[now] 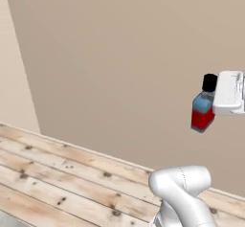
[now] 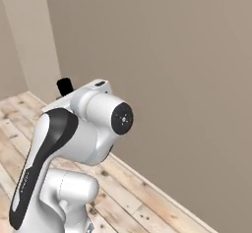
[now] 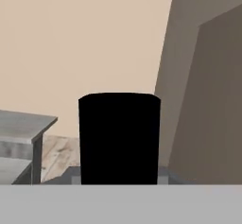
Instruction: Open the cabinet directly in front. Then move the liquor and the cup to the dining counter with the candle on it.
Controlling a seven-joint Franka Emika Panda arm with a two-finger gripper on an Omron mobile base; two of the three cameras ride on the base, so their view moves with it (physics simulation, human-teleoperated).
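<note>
High above the plank floor [image 1: 57, 178], w/ the beige wall [image 1: 110, 53] behind, hangs the liquor [image 1: 203, 110], upright, blue top over red label, black cap up. Gripper [image 1: 216, 101] is clamped on its side, bottle well clear of the floor. Hand view: black cap [image 3: 119, 138] right up close, grey ledge [image 3: 21, 124] beside it.

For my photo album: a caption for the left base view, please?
Gripper carries the liquor aloft past a bare beige wall.
</note>
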